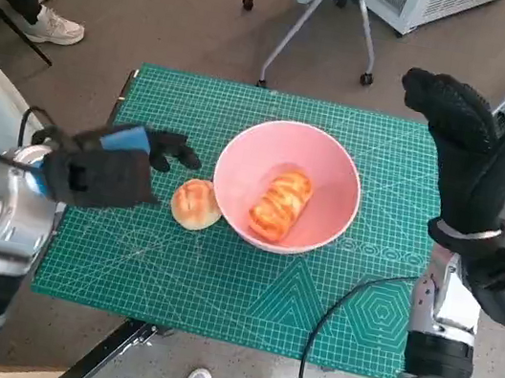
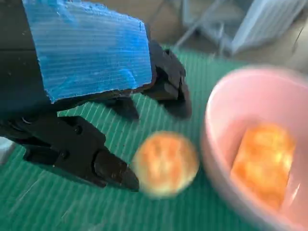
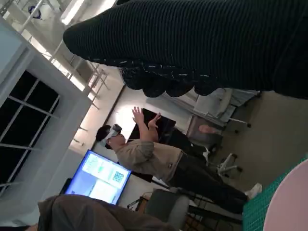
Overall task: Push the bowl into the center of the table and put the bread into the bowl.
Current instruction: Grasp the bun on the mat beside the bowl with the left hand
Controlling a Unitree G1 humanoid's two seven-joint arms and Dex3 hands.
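The pink bowl (image 1: 287,186) stands near the middle of the green cutting mat (image 1: 246,285), which covers the small table. Inside the bowl lies one long bread (image 1: 280,205). Its long axis runs diagonally, from the near left side toward the far right side, and its far end points toward the right hand (image 1: 465,137). A second piece, the round bun (image 1: 196,205), lies on the mat and touches the outside wall of the bowl on the side of the left hand (image 1: 105,169). The bun is round, so it shows no clear direction.

The left hand hovers just beside the bun, with its fingers (image 2: 115,171) apart and curved around nothing; it holds no thing. In the left wrist view the bun sits just in front of the fingertips, not touching them, with the bowl beyond it.

The right hand is raised at the far right edge of the table, well apart from the bowl. It grasps nothing, fingers loosely curved.

No readable writing is seen on the bowl or the bread. The mat carries only printed grid lines and geometric shapes.
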